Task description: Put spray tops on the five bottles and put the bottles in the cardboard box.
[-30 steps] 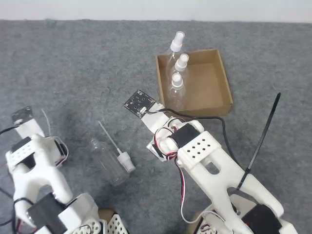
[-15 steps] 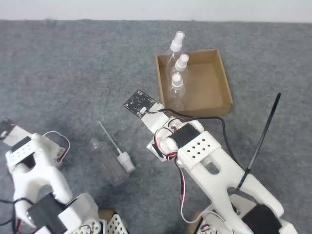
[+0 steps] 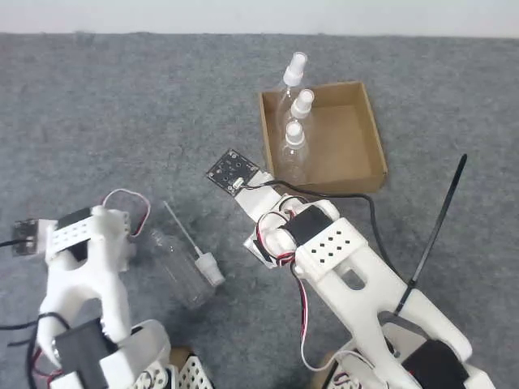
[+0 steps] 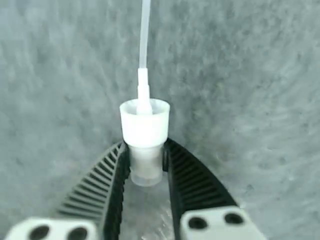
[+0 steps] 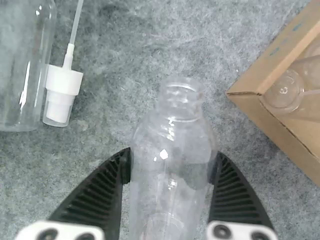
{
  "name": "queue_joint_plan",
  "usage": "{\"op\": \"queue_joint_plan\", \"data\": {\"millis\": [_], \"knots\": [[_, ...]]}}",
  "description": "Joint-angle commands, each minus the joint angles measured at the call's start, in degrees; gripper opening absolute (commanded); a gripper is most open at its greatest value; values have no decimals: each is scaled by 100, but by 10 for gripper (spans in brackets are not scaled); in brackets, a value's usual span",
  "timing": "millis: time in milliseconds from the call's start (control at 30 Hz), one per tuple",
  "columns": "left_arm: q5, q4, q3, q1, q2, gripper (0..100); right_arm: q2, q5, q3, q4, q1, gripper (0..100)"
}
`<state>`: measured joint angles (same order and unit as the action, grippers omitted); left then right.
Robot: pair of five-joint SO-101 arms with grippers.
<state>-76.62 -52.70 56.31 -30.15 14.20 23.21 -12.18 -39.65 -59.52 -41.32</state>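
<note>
White spray top, thin tube outward, sits pinched in our left hand. Our right hand clamps a clear, uncapped plastic bottle near the brown cardboard box on the grey carpeted counter.

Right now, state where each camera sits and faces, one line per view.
High view: fixed above the table, looking down on the cardboard box, loose spray top, left arm and right arm.
Left wrist view: on the left wrist, facing along the left end effector gripping the held spray top.
Right wrist view: on the right wrist, facing along the right end effector gripping the open bottle.
Shared: high and right wrist views both show the cardboard box and loose spray top.
</note>
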Motion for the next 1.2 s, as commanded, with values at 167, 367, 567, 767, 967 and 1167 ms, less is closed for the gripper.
{"op": "queue_joint_plan", "data": {"millis": [167,367,567,767,967,1167], "knots": [[-905,105,-295,343,53,27,303,-97,79,66,75,125],[-897,70,-435,105,88,199,338,-97,79,48,75,125],[-897,53,-453,97,88,224,330,-97,79,48,84,125],[-897,-1415,-1226,97,97,227,303,-97,79,57,84,125],[-897,-2163,-1851,-202,53,227,303,-97,79,57,84,125],[-677,-2198,-1859,-211,88,226,330,-105,79,48,84,125]]}}
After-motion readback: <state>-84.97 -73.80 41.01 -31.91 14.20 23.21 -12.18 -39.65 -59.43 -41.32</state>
